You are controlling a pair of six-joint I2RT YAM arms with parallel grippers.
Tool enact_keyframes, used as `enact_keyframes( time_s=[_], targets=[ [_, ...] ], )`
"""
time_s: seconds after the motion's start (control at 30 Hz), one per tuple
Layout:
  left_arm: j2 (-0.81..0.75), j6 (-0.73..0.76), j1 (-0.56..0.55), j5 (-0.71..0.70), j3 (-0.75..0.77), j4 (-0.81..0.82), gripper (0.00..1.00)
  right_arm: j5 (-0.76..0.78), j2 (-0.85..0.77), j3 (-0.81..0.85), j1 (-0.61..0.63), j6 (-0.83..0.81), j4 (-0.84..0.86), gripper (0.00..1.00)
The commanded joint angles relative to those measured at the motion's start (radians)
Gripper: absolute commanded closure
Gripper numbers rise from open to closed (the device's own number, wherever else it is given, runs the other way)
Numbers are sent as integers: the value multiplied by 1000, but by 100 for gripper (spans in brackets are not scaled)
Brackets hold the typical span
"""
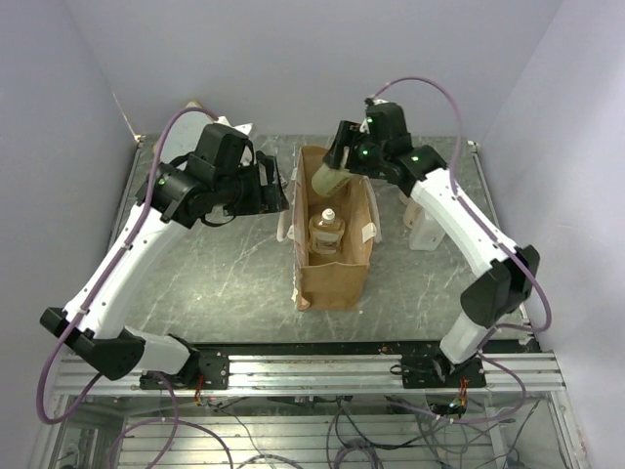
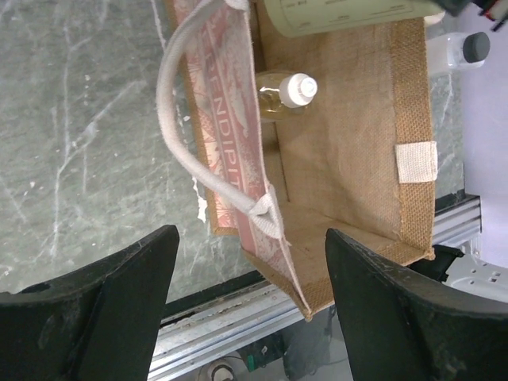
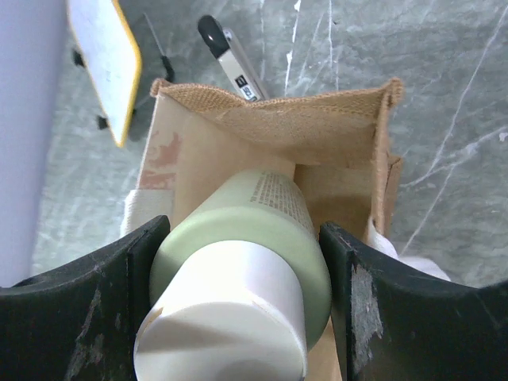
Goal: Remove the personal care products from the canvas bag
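Observation:
The tan canvas bag (image 1: 334, 278) stands open in the middle of the table. My right gripper (image 1: 337, 168) is shut on a pale green bottle (image 1: 328, 180) with a cream cap and holds it tilted over the bag's far end. In the right wrist view the bottle (image 3: 274, 214) sits tight between both fingers (image 3: 87, 294), above the bag (image 3: 333, 135). A yellowish-amber bottle (image 1: 327, 233) stands inside the bag; it also shows in the left wrist view (image 2: 284, 95). My left gripper (image 1: 270, 188) is open and empty beside the bag's left wall, near its cream handle strap (image 2: 178, 111).
White bottles (image 1: 426, 225) stand on the table right of the bag, one with a black cap (image 2: 475, 46). A wood-framed whiteboard (image 3: 103, 63) and a black-and-silver tool (image 3: 232, 59) lie beyond the bag's far end. Purple walls close in on both sides.

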Motion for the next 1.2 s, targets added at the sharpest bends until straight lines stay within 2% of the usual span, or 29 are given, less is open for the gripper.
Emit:
enact_keyframes(
  time_s=[0.0,0.1,0.23,0.37,0.43,0.5,0.57,0.67,0.8,0.93,1.17],
  targets=[
    [29,-6,6,127,3,97,15,-121,-131,-76,-74,155,112,93],
    [17,5,7,98,-20,107,13,-227,-222,-161,-162,256,157,96],
    [45,19,8,151,-20,113,15,-377,-339,-240,-304,403,188,100],
    [50,11,7,169,-36,150,15,-453,-457,-243,-422,467,126,100],
    [62,13,7,177,-34,156,15,-415,-500,-217,-458,414,38,100],
    [72,15,8,189,-35,163,15,-284,-537,-203,-466,275,-70,100],
    [80,20,7,194,-35,165,15,-185,-591,-260,-466,133,-130,100],
    [95,38,7,192,-15,150,15,-62,-706,-406,-465,-41,-124,100],
    [109,64,7,175,14,120,15,58,-841,-592,-466,-166,-44,100],
    [107,66,8,172,20,110,15,165,-886,-743,-466,-181,29,100],
    [101,73,9,145,49,79,15,251,-869,-941,-465,-65,159,100]
  ],
)
